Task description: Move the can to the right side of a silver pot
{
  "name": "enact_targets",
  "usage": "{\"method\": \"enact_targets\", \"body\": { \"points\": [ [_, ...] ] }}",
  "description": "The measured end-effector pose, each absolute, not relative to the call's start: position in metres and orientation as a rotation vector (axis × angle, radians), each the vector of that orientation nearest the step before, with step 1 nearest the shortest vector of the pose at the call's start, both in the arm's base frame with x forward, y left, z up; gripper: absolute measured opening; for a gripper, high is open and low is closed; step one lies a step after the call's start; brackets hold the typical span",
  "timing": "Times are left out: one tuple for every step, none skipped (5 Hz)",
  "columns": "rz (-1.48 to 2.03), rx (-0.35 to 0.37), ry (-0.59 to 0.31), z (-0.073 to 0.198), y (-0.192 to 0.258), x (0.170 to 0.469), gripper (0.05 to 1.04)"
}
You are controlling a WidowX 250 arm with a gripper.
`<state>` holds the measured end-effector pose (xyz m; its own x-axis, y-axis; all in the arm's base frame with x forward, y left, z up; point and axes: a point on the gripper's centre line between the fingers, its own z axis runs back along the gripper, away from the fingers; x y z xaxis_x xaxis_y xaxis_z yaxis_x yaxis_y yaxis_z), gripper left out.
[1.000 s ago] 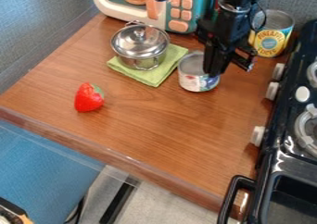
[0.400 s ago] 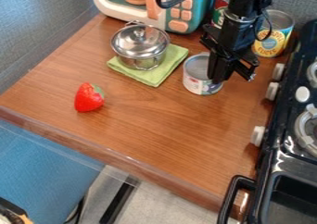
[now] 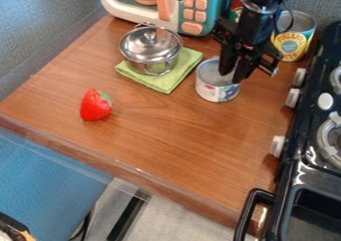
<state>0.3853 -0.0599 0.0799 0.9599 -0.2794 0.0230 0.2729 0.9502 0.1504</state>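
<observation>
The gripper hangs from the top right, over the right part of the can, with its fingers slightly apart and their tips at the can's mouth. The small open can stands upright on the wooden counter, to the right of the silver pot and a little nearer the front edge. The lidded silver pot sits on a folded green cloth. A stretch of bare counter lies between the cloth and the can.
A red strawberry lies at the left of the counter. A toy microwave stands behind the pot. A pineapple can is at the back right, beside the black stove along the right edge.
The can has shifted slightly right and toward the front, away from the pot. The gripper moved right, then a little back left, and its fingers have parted. Pot, cloth and strawberry are unmoved.
</observation>
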Motion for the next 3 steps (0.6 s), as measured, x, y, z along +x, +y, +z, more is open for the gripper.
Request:
{"method": "enact_targets", "body": {
  "points": [
    [-0.161,0.119,-0.093,0.118,-0.047,0.391,0.817],
    [-0.002,0.132,-0.097,0.142,-0.035,0.395,1.003],
    [0.04,0.11,-0.095,0.152,-0.019,0.397,1.004]
  ]
}}
